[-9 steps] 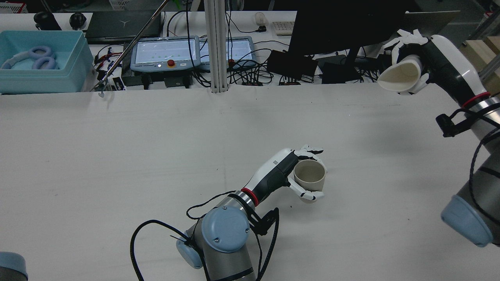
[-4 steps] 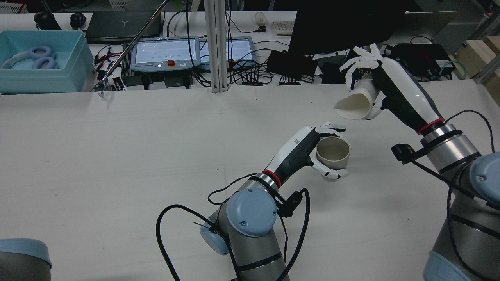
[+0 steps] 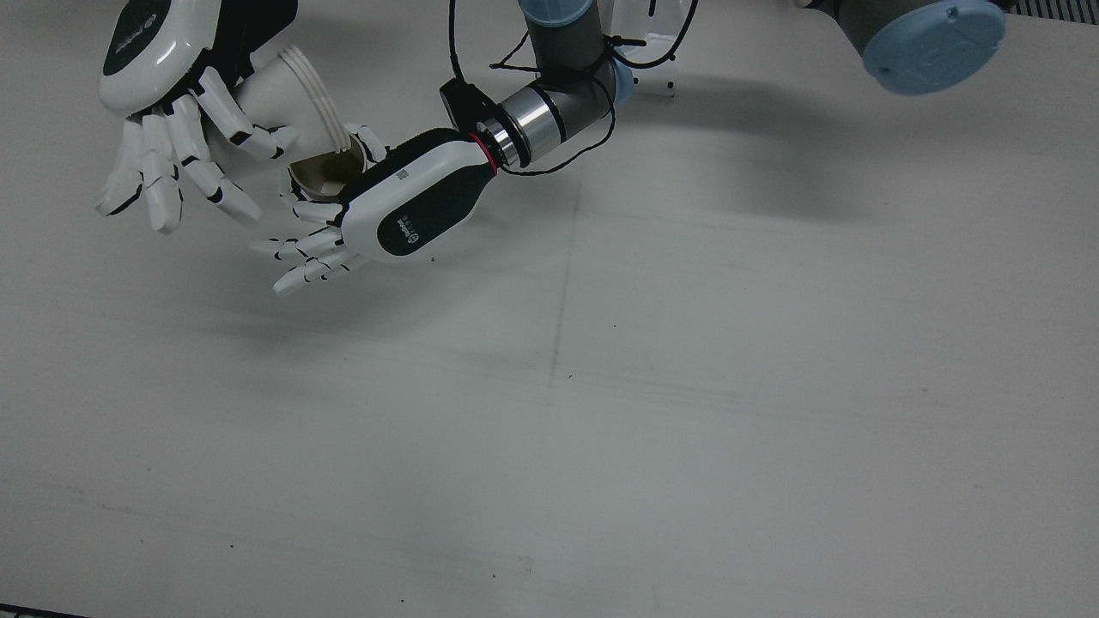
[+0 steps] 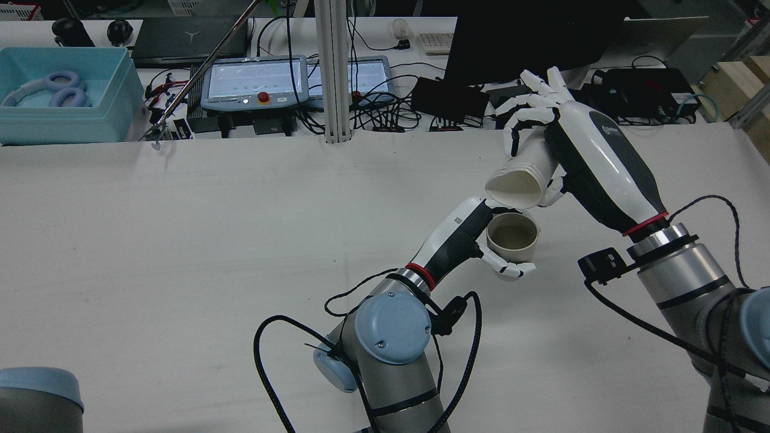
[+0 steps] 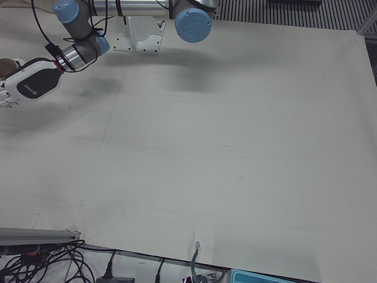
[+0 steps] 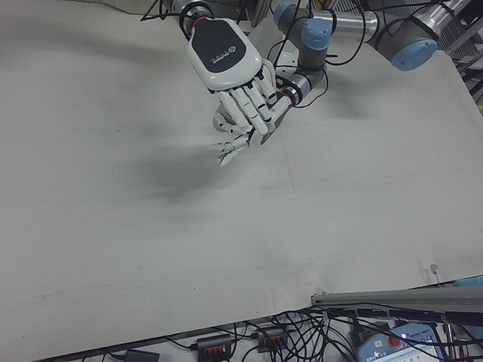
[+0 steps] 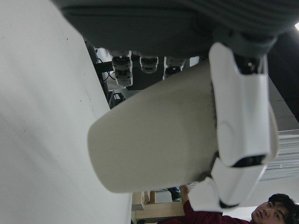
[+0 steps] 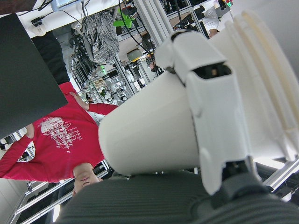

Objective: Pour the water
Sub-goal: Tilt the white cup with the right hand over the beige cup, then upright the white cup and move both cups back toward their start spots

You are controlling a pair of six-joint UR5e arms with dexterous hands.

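Note:
My left hand (image 4: 463, 234) is shut on a beige cup (image 4: 511, 239), held upright with its mouth up, right of the table's middle. My right hand (image 4: 589, 156) is shut on a ribbed white cup (image 4: 522, 179), tipped steeply with its mouth hanging just over the beige cup's far rim. In the front view the white cup (image 3: 288, 90) in the right hand (image 3: 150, 120) points down at the beige cup (image 3: 324, 176) held by the left hand (image 3: 386, 215). No water stream is visible. The hand cameras show the beige cup (image 7: 154, 140) and the white cup (image 8: 159, 130) close up.
Behind the table's far edge stand a teal box (image 4: 60, 96) with headphones, two teach pendants (image 4: 252, 81), an aluminium post (image 4: 334, 72) and a dark monitor (image 4: 529, 36). A person in a red top (image 8: 56, 135) shows in the right hand view. Cables loop off the left arm (image 4: 391, 337).
My right hand swung in from the far right, left and down, bringing the tipped white cup over the beige cup. My left hand carried the beige cup slightly up and right, then held still.

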